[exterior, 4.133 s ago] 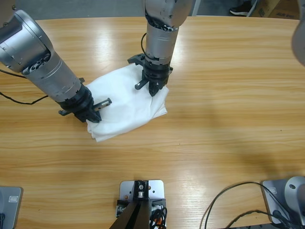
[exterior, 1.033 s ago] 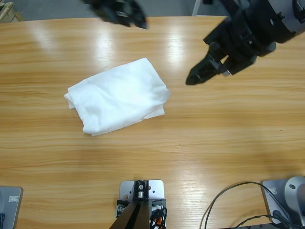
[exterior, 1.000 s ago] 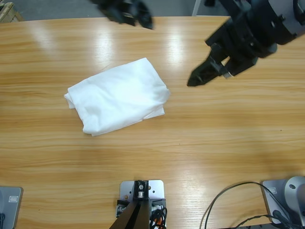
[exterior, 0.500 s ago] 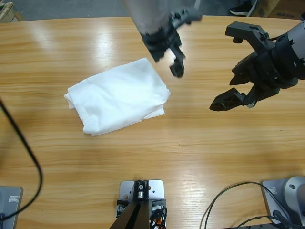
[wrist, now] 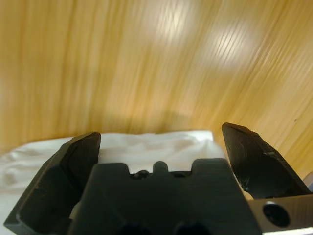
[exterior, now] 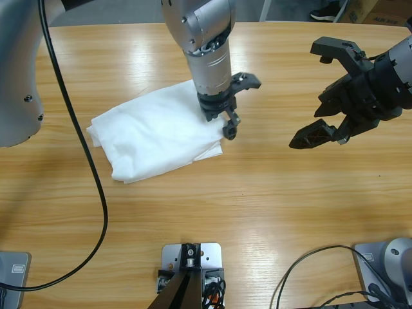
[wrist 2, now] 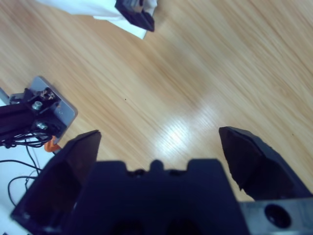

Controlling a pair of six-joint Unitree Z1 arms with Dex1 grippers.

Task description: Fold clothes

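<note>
High view looks steeply down; wrist views close, sharing folded white shirt (exterior: 158, 135) corner with it.

Left arm (exterior: 205, 45) comes down from the top near the middle, forearm nearly vertical, wrist pointing down. Left gripper (exterior: 233, 109) jaws spread wide, nothing between them; in the left wrist view (wrist: 159, 147) both jaws stand far apart. Right arm (exterior: 386, 80) enters from the right edge, wrist angled toward the left and down. Right gripper (exterior: 320, 90) jaws spread wide, holding nothing, raised off the tabletop; right wrist view (wrist 2: 159, 152) shows the same wide gap.
</note>
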